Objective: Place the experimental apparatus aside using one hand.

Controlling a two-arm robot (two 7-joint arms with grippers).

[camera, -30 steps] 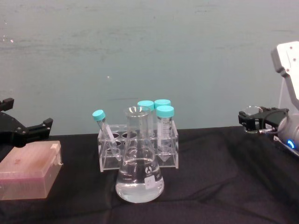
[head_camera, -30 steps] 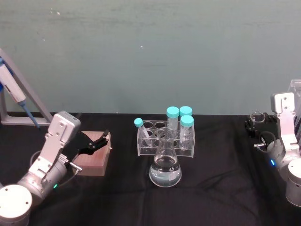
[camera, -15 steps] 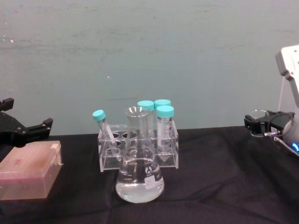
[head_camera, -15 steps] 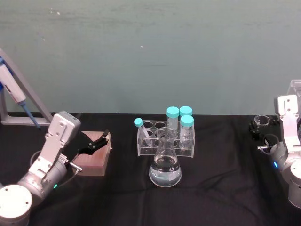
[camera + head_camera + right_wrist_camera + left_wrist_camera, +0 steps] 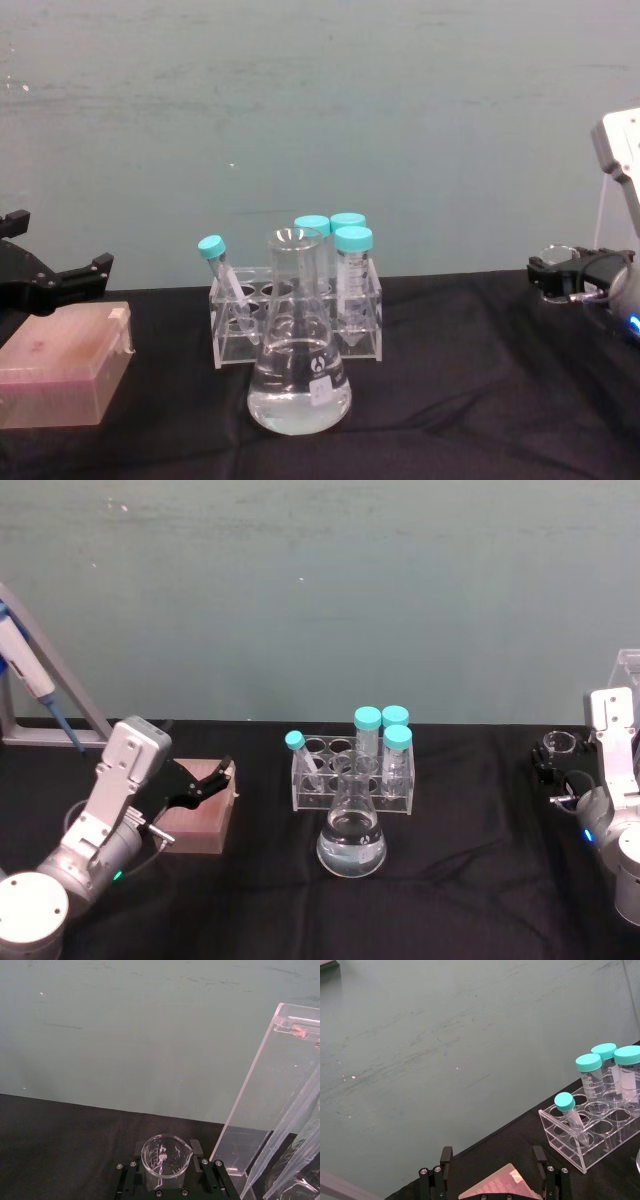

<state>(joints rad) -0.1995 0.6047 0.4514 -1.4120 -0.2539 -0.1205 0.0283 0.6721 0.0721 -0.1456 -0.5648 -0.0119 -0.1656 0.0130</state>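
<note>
My right gripper (image 5: 553, 767) (image 5: 566, 277) is shut on a small glass beaker (image 5: 557, 743) (image 5: 558, 256), held just above the black table at the far right. The right wrist view has the beaker (image 5: 165, 1157) upright between the jaws, next to a tall clear acrylic stand (image 5: 264, 1110) (image 5: 630, 667). A conical flask (image 5: 351, 832) (image 5: 298, 365) with clear liquid stands mid-table. My left gripper (image 5: 207, 780) (image 5: 62, 281) (image 5: 492, 1180) is open, parked over a pink box at the left.
A clear rack (image 5: 350, 777) (image 5: 297, 310) (image 5: 587, 1135) of teal-capped tubes stands just behind the flask. The pink box (image 5: 197, 815) (image 5: 62, 365) lies at the left. A blue pipette on a grey stand (image 5: 28, 675) is at the far left. A green wall backs the table.
My right gripper has carried the beaker to the right, toward the acrylic stand, and slightly lower. The left arm, flask and rack have not moved.
</note>
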